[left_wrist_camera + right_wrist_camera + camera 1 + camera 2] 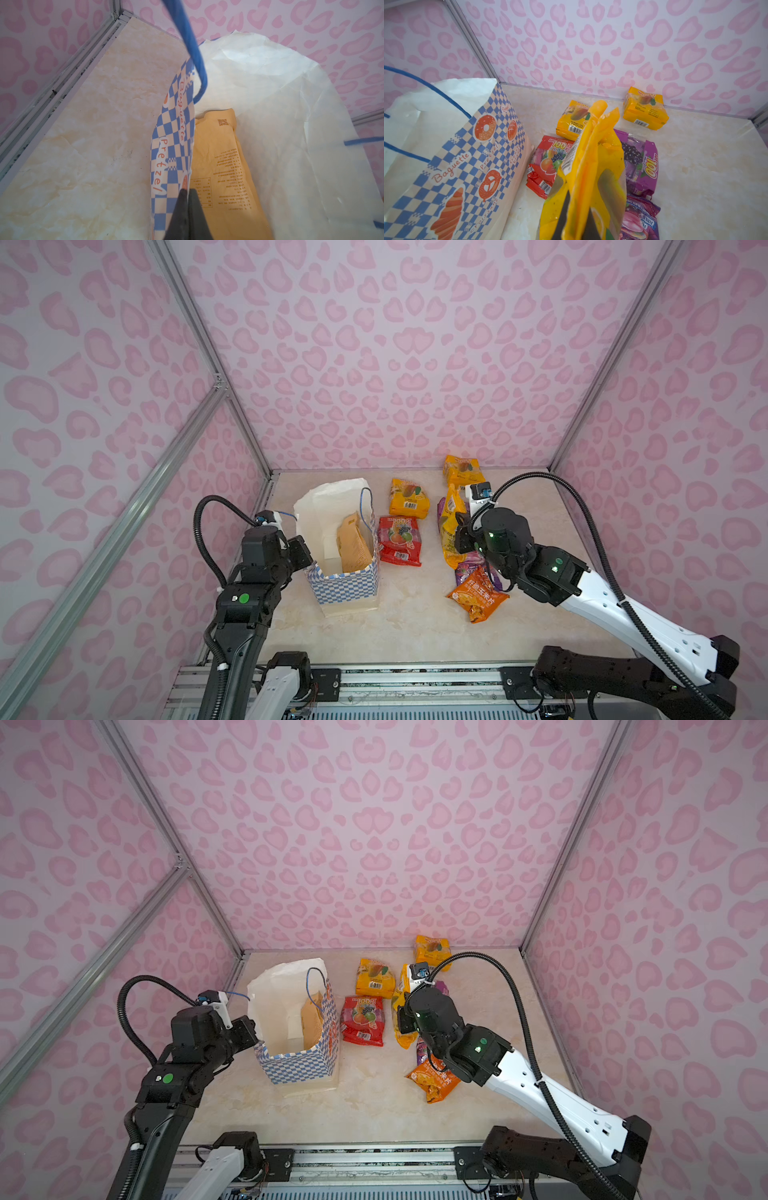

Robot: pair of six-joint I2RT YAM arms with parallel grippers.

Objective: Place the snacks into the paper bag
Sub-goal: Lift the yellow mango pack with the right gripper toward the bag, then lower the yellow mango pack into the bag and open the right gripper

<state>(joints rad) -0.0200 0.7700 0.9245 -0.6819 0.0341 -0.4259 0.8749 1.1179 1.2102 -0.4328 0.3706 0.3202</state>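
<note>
The paper bag (345, 589) stands open at the table's left, and a tan kraft pouch (353, 543) leans inside it. My left gripper (188, 192) is shut on the bag's left rim (172, 135). My right gripper (578, 205) is shut on a yellow-orange pouch (591, 155) that hangs above the table, right of the bag. Loose snacks lie below and around it: a red pouch (400, 541), two yellow packets (409, 497) (462, 470), a purple pouch (640, 162), a dark purple candy pouch (639, 220) and an orange chips bag (478, 597).
Pink patterned walls with aluminium posts (232, 406) close the back and both sides. A metal rail (415, 676) runs along the front edge. Bare marble tabletop (415, 626) lies between the bag and the chips bag. A blue cord handle (195, 52) hangs across the left wrist view.
</note>
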